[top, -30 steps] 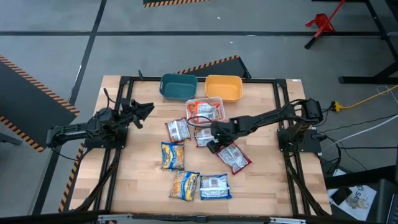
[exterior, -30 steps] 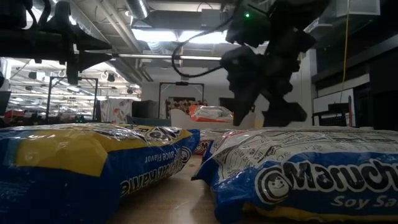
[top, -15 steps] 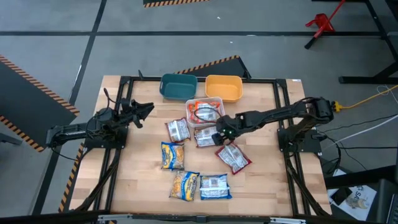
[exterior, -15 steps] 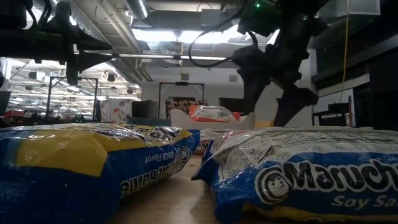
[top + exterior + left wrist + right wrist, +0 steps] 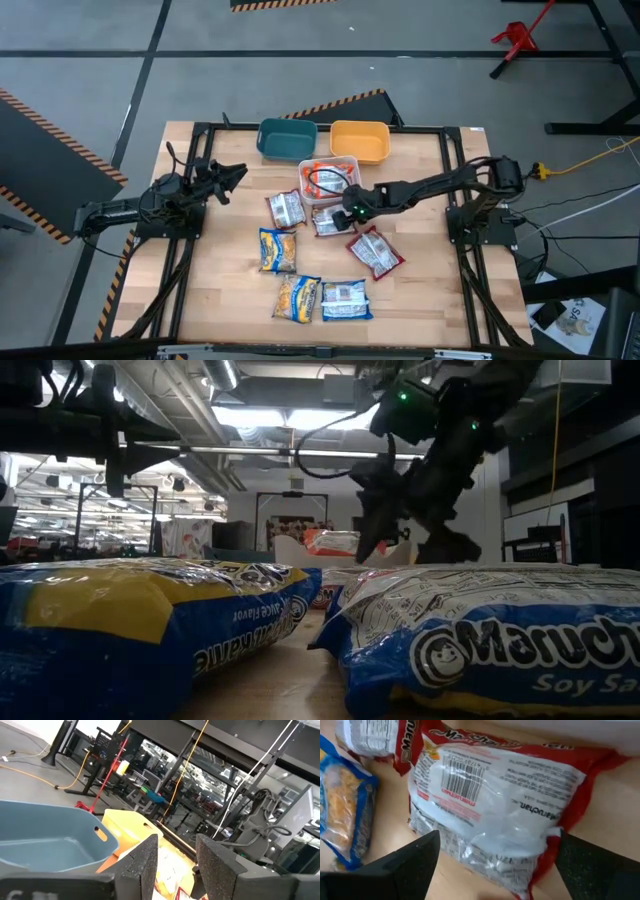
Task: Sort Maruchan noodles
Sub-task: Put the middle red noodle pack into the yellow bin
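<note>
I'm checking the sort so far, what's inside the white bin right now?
The white bin holds orange-red noodle packets; the top one is plain, but how many lie beneath it is hidden. The right gripper hangs beside the bin, not in it.

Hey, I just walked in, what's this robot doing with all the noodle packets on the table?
It is sorting Maruchan ramen. The right hand, open, hovers over a maroon-and-white packet lying beside the white bin, which holds an orange packet. The left hand waits, open, at the table's left side. The teal bin and orange bin look empty; blue packets lie on the wood.
</note>
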Controlling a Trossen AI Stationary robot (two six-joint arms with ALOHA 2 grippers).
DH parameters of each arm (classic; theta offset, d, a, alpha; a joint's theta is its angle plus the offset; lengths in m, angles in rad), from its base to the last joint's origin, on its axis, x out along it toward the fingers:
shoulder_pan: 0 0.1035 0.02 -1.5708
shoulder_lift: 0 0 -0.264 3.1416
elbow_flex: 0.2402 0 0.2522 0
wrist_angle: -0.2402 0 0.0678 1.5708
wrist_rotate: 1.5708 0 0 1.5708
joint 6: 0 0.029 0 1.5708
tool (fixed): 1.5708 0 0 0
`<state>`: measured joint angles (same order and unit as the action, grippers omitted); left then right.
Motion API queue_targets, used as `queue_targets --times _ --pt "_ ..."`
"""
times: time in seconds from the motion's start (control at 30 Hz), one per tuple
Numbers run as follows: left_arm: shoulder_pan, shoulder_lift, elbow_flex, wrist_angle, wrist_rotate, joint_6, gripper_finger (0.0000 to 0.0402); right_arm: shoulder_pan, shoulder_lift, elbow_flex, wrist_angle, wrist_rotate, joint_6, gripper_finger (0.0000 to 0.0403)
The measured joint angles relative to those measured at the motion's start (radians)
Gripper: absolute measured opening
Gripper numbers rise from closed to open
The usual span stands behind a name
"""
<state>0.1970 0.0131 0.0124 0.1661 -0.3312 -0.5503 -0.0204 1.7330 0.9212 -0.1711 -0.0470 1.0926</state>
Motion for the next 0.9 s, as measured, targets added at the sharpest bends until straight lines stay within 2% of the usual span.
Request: queue_targets --times 0.23,0.33,0.47,0.77,0.9 --pt "0.000 0.000 0.000 -0.003 -0.030 0.000 0.0127 0.000 0.015 -0.093 0.172 -0.014 0.058 0.0355" --pt "0.000 0.000 0.000 -0.001 -0.048 0.001 0.0127 0.000 0.012 -0.123 0.207 -0.003 0.082 0.0337" --pt "0.000 0.000 0.000 -0.001 -0.053 0.001 0.0127 0.000 0.014 -0.143 0.255 0.006 0.075 0.0278" --pt "0.000 0.000 0.000 -0.001 -0.052 0.001 0.0127 0.002 0.018 -0.145 0.269 -0.001 0.063 0.0116" --pt "0.000 0.000 0.000 -0.001 -0.052 0.002 0.0127 0.008 0.019 -0.146 0.279 -0.020 0.062 0.0067"
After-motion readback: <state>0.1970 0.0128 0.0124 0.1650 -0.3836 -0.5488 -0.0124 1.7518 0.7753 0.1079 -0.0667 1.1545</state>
